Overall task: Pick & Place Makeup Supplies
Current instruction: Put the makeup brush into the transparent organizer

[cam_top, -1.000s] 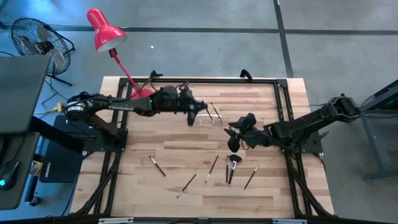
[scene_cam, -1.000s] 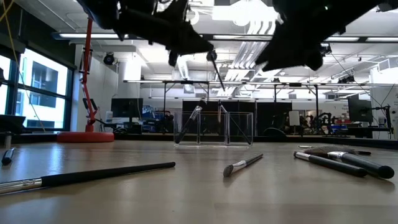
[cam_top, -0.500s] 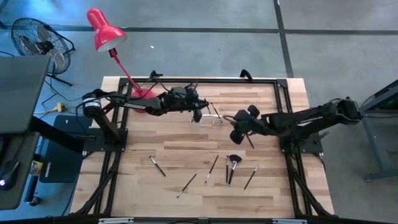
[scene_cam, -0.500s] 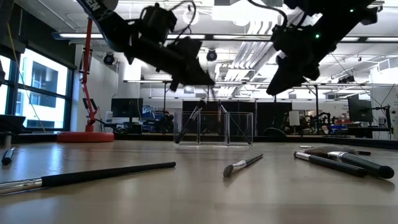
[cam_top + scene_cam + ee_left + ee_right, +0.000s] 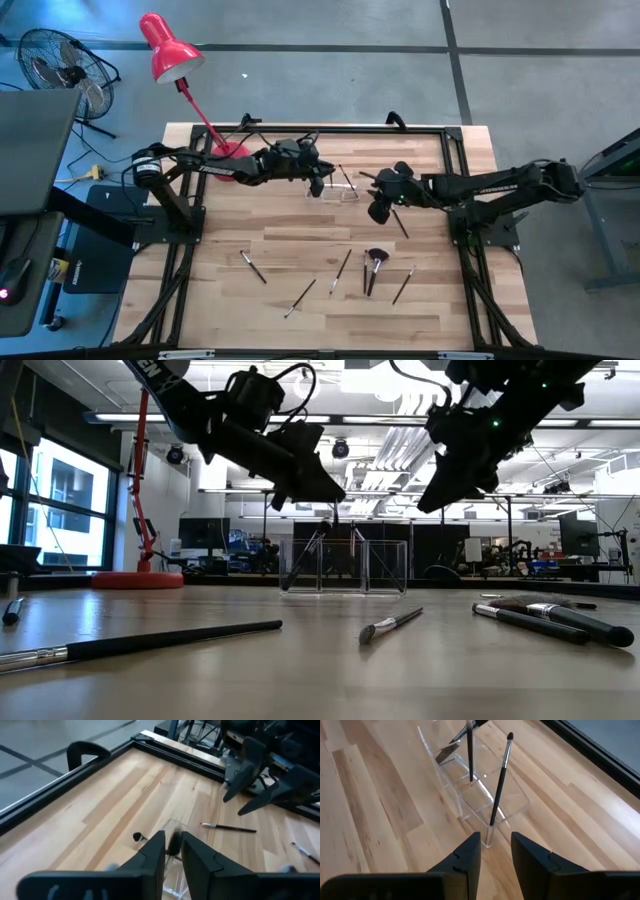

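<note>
Centrally on the bench (image 5: 300,225), clear holder (image 5: 485,790) contains two upright brushes (image 5: 501,777). Left gripper (image 5: 172,851) above it, fingers slightly parted around a third brush's tip. Right gripper (image 5: 495,851) beside the holder, fingers open, empty. Remaining makeup supplies (image 5: 372,270) lie scattered along the near side.

A light wooden table (image 5: 280,225) with a black frame is seen. On it are placed a clear holder (image 5: 333,190), a red lamp base (image 5: 222,152), and several scattered brushes (image 5: 375,268).
</note>
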